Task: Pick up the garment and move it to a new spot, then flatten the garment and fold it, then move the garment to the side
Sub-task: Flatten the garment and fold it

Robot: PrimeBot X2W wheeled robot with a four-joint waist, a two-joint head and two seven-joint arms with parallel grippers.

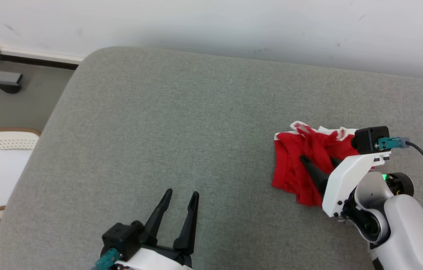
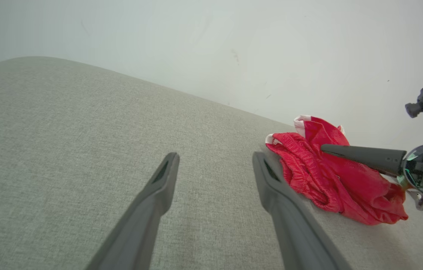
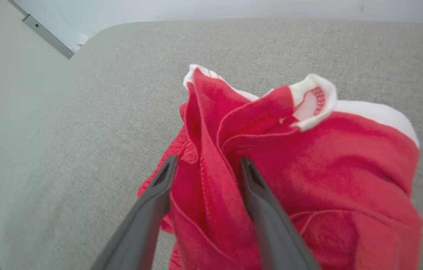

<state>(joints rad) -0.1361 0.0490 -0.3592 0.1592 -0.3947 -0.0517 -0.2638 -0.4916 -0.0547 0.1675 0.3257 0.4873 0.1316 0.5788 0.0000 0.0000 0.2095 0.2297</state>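
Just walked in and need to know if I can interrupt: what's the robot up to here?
The robot is working on a crumpled red garment with white trim, which lies on a grey cushion towards its right side. The right gripper is down on the heap, its fingers apart with a ridge of the cloth between them. The garment is neither flattened nor folded yet. The left gripper hangs open over bare cushion, touching nothing.
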